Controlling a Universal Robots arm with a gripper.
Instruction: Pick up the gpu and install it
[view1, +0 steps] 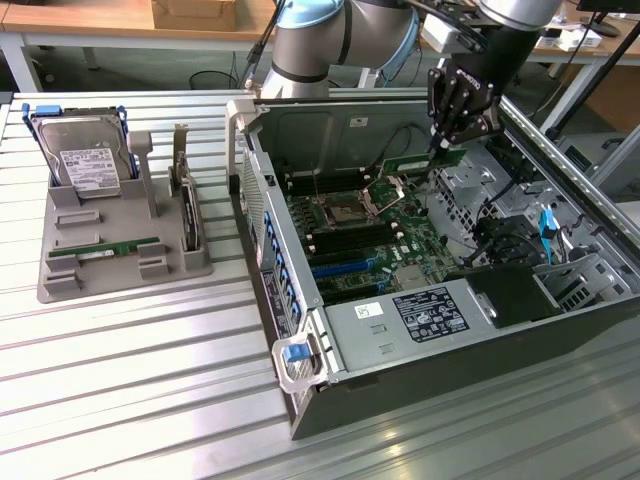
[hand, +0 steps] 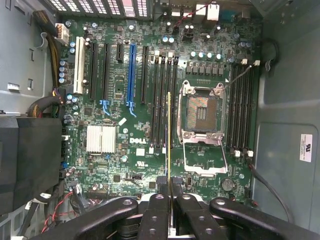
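Exterior view: in the upper right of the frame the black multi-link gripper (view1: 440, 143) is clamped on the memory module (view1: 410, 162), a long, thin green circuit-board stick. It holds it above the green motherboard (view1: 370, 235) inside the open dark-grey computer case (view1: 460, 385). Treat pick-up as done; the step in hand appears to be alignment for installation. In the wrist view the memory module (hand: 169, 135) shows edge-on, a narrow yellow-green line over the black memory slots (hand: 162, 95). Seating likely requires you to hold that edge parallel to one slot, then press straight.
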